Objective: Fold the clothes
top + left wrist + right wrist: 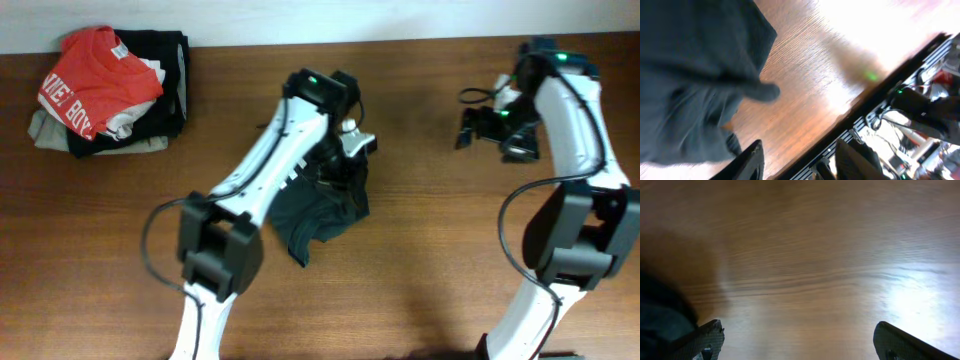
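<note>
Left gripper (800,148) parted beside crumpled T-shirt (330,207); right gripper (799,326) gapes over open table (805,255).

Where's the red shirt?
In the overhead view, the red shirt lies on a black garment at the far-left corner of the table, left of the dark T-shirt.

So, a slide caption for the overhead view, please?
Dark T-shirt lies crumpled, partly under the left arm; a clothes pile sits apart.

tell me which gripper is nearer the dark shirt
Left. The left gripper is open at the shirt's right edge, cloth beside one finger. The right gripper is open well off to the right over bare table.
</note>
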`<state>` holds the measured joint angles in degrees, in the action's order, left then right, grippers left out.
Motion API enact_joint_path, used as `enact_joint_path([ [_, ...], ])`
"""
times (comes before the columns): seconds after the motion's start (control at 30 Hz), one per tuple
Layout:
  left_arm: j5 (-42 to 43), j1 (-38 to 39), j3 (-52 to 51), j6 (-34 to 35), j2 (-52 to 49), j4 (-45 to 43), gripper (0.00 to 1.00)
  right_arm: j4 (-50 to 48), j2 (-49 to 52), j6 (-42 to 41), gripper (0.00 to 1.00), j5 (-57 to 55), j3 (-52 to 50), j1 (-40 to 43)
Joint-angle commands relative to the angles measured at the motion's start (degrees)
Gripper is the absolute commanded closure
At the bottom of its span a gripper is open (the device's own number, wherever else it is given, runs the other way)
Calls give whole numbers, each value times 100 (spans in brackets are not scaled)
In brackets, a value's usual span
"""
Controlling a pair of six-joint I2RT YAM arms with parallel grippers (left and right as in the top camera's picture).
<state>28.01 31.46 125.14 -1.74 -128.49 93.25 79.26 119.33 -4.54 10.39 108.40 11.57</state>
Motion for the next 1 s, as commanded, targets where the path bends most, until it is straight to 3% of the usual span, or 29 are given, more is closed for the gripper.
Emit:
enact_joint_path([
  [0.0,-629,-691,70,254,407,-20,46,138,35,-20,1,144,-28,249],
  [0.03,-686,-879,68,251,382,-44,32,151,35,-20,1,160,-28,275],
  [0.13,-577,-1145,-35,251,247,-302,27,151,35,-20,1,212,-28,256],
  [0.17,-568,-1139,-142,256,203,-435,27,151,35,-20,1,247,-28,232],
  [0.23,-304,-1001,-619,258,168,-831,38,149,35,-20,1,251,-28,188],
  [0.33,223,-688,-1224,258,168,-1523,40,149,35,-20,1,249,-28,190],
  [0.43,225,-420,-1670,538,166,-2114,40,151,35,-22,1,293,-28,188],
  [0.5,269,-219,-1985,671,151,-2629,46,151,35,-20,1,293,-31,190],
  [0.63,267,96,-2129,824,13,-3375,49,177,35,-20,1,293,-31,190],
  [0.77,267,284,-2129,857,-260,-4052,48,258,35,-20,1,289,-31,190],
  [0.87,393,356,-2111,852,-275,-4544,36,258,35,-20,1,291,-31,190],
  [0.97,474,341,-1766,782,-240,-4332,34,273,35,-17,1,289,-31,190],
])
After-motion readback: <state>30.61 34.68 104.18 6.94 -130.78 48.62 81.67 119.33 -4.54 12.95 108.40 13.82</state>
